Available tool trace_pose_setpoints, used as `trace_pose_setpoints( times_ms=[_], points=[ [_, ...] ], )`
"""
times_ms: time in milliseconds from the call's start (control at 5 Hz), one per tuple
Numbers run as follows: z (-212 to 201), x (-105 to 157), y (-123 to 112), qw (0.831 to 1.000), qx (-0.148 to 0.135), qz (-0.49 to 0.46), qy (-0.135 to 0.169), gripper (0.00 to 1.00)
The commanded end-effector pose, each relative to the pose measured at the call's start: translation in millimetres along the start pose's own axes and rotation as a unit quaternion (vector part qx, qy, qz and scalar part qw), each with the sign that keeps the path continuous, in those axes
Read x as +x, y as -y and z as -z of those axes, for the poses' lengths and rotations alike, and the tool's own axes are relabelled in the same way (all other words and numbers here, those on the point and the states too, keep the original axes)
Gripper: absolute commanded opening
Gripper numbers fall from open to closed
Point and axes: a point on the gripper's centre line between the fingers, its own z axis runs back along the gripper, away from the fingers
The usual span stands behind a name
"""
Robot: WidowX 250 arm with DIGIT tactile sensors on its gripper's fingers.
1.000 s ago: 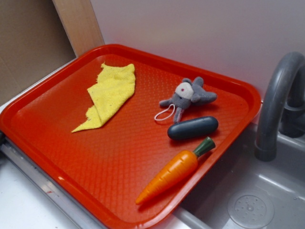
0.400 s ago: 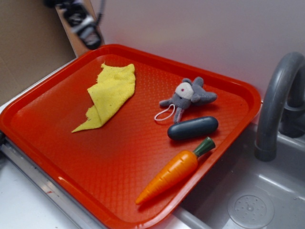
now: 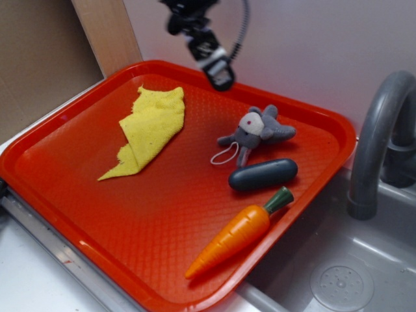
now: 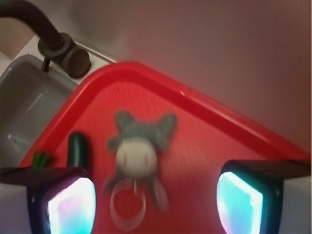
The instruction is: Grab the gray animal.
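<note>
The gray animal is a small plush with a whitish face, a red dot and a white string loop. It lies on the red tray toward the far right. In the blurred wrist view the gray animal shows ahead of the jaws, slightly left of centre, its loop nearest me. My gripper hangs in the air above the tray's far rim, up and to the left of the animal. The gripper is open, its fingers wide apart with nothing between them.
A dark gray capsule lies just in front of the animal. A toy carrot rests near the tray's right edge and a yellow cloth at the back left. The gray sink and faucet stand to the right.
The arm came into view at the top left and has swung right and down, from above the tray's far left corner to just up-left of the animal. The objects have not moved.
</note>
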Motion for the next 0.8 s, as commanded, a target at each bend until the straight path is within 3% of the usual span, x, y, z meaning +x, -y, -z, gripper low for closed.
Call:
trace_pose_setpoints(
  times_ms=[0,200,400,600],
  points=[
    [35.8,8.4,31.1,0.998,-0.015,0.032,-0.057,1.00],
    [52.7,-3.2,44.8,0.995,-0.027,0.044,-0.084,1.00],
    [65.8,-10.9,65.2,0.992,-0.023,0.055,-0.113,1.00],
    [65.1,-13.8,69.0,0.992,0.004,0.036,-0.122,0.00]
  ],
)
